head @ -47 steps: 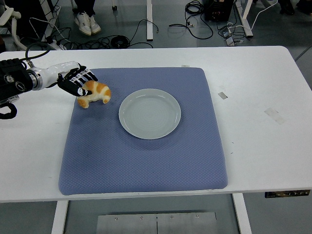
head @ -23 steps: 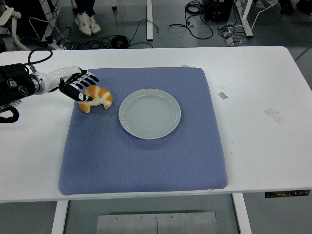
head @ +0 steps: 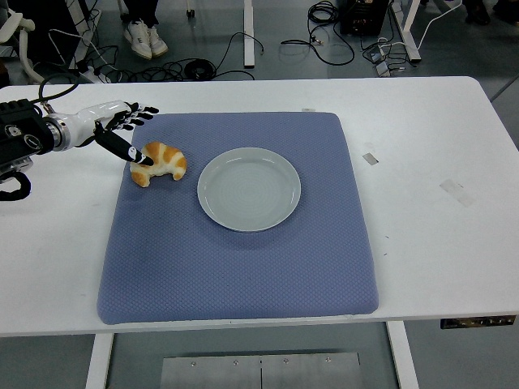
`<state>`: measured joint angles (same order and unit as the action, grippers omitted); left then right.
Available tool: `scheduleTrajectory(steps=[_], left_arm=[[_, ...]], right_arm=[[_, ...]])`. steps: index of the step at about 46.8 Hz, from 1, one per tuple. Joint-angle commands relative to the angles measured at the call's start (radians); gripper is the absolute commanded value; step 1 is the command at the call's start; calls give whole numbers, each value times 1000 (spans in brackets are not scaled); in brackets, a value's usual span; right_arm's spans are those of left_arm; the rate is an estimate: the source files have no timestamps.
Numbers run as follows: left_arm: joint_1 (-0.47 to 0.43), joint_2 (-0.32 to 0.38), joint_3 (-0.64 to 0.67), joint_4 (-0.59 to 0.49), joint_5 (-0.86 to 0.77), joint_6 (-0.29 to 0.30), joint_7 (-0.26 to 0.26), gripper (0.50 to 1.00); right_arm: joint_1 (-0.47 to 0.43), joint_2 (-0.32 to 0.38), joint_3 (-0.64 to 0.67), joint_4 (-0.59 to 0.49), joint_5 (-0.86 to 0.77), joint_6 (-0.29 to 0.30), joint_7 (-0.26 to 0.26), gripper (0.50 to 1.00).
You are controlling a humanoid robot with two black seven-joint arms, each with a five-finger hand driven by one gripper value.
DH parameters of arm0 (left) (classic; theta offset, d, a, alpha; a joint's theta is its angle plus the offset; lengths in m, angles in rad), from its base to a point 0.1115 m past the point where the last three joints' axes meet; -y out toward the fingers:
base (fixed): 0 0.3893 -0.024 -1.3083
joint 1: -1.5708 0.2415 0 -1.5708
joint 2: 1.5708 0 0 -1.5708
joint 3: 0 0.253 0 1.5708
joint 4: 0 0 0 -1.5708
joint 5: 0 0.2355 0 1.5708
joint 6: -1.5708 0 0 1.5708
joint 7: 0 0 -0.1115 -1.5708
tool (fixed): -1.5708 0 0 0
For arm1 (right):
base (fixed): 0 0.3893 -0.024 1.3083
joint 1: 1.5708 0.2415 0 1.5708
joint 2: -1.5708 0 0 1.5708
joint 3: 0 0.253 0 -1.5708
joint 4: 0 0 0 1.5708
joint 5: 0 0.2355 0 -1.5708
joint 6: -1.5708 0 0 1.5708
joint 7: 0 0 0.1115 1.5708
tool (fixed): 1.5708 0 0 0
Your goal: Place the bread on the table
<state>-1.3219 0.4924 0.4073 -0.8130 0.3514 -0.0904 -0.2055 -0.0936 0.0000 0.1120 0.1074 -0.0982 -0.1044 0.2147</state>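
**Bread resting on the blue mat, left hand spread just beside it**

We see a golden-brown croissant-shaped bread (head: 160, 163) lying on a blue quilted mat (head: 243, 259), near the mat's far left corner. It rests flat on the fabric, its curved back turned toward the far edge of the table and its pale ends pointing toward the near edge.

Just to the left of the bread we find the robot's left hand (head: 122, 128), black with white segments. Its fingers (head: 139, 113) are spread apart and hold nothing. Most of them fan out over the mat's far left corner, clear of the bread. One digit reaches down and toward the bread, and its tip (head: 141, 159) sits right at the bread's left end; we cannot tell whether it touches the crust or stops just short. The left arm (head: 32, 136) comes in from the picture's left edge over the bare tabletop.

To the right of the bread, near but apart from it, a round pale grey plate (head: 249, 188) lies on the mat with nothing on it.

The mat covers the middle of a white table (head: 438, 162). Beyond the table's far edge we see black cables (head: 199, 69) on the floor and a person's white shoes (head: 144, 38).
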Motion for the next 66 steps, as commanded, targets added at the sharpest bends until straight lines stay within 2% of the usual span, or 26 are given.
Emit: scheduleTrajectory(steps=[1,16,32,47,66], left_arm=[[-5,0,-2,0,-2,0,0,969],[-37,0,-5,0,-97,0,0,969],[-46,0,-39,0,-110,0,0,969],[-59,3,-64,2,-247,-2,2,969],[-56,46,-183,3,-345,-12,5,969]], right_arm=[[0,0,0,0,0,0,0,1000],[0,0,0,0,0,0,0,1000],[0,0,0,0,0,0,0,1000],[0,0,0,0,0,0,0,1000],[0,0,0,0,0,0,0,1000]])
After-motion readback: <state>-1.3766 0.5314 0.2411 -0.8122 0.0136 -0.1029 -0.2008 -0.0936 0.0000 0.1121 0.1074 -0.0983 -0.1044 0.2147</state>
